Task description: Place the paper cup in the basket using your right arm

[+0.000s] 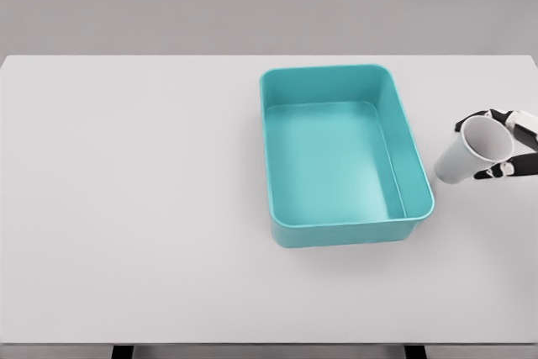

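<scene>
A broad, flat white desk (126,208) fills most of the head view, its far edge running straight under a plain grey wall and its near edge showing two dark legs at the bottom of the picture.

Right of the middle stands a rectangular turquoise plastic basket (418,176) with rounded corners and smooth sloping walls, its long sides running away from the camera. Its open top faces up and its pale floor is in plain sight.

Just beside the basket's right wall, close to its near right corner but apart from it, is the white paper cup (466,157). It is tilted, its wide open mouth pointing up and to the right and its narrower base pointing down and to the left towards the basket. The cup is outside the basket, over the strip of desk between the basket and the picture's right edge; whether its base touches the desk I cannot tell.

The right hand (507,147) comes in from the right edge at about mid-height, only its white and black fingers (496,172) and a little of the palm showing. The fingers wrap around the cup near its rim, some above and some below, grasping it.
</scene>
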